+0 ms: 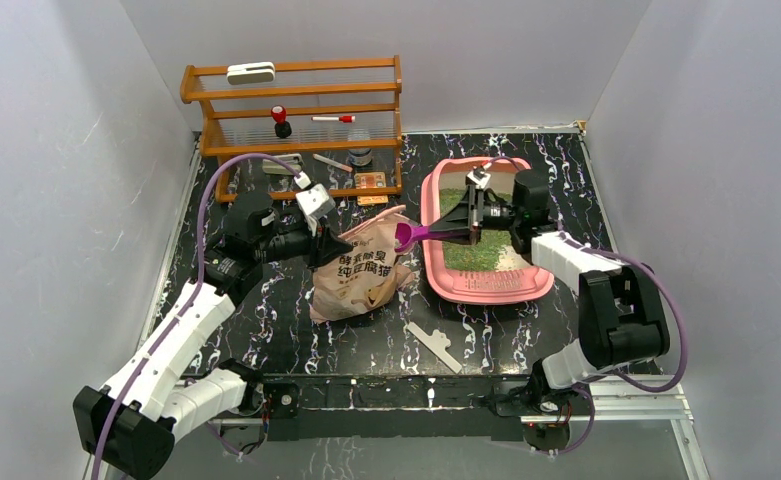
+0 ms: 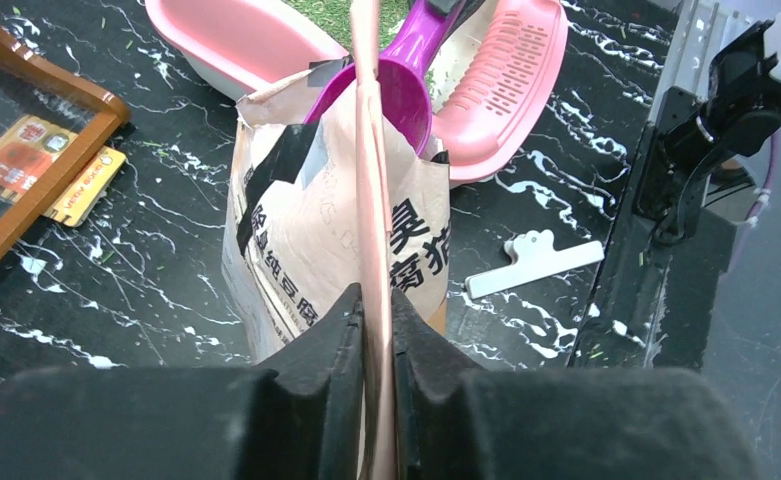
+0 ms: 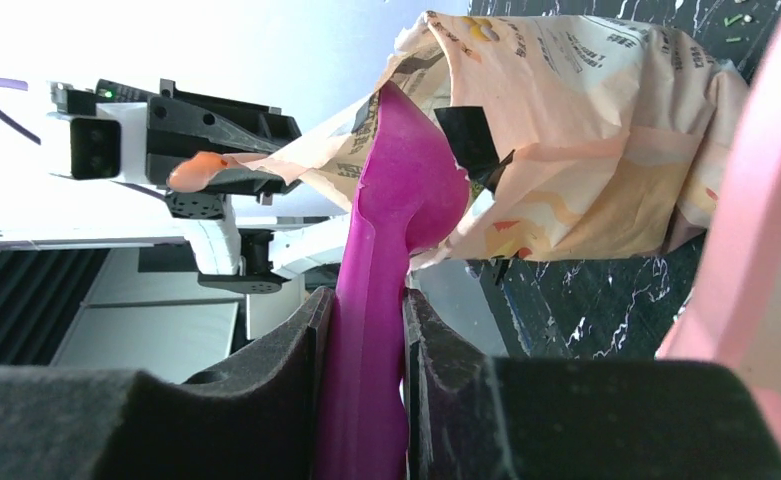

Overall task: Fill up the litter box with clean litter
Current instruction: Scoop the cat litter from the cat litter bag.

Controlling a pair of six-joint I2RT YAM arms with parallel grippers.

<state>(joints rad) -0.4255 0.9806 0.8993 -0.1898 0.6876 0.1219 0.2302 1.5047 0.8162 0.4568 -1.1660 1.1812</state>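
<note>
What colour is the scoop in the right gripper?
Plain magenta-purple. The scoop shows best in the right wrist view, clamped in the right gripper.

litter box (image 1: 466, 292) 1 | bag (image 1: 351, 280) 1 | scoop (image 1: 413, 235) 1 | rack (image 1: 306, 91) 1 | clip (image 1: 434, 345) 1

Top external view looked steeply down from above and behind the arm bases at the lower edge, covering the whole table (image 1: 526, 345). Both wrist views looked close along their own fingers (image 2: 316, 350). All three shared the bag (image 1: 354, 275), purple scoop (image 1: 413, 235) and litter box (image 1: 486, 290).
</note>
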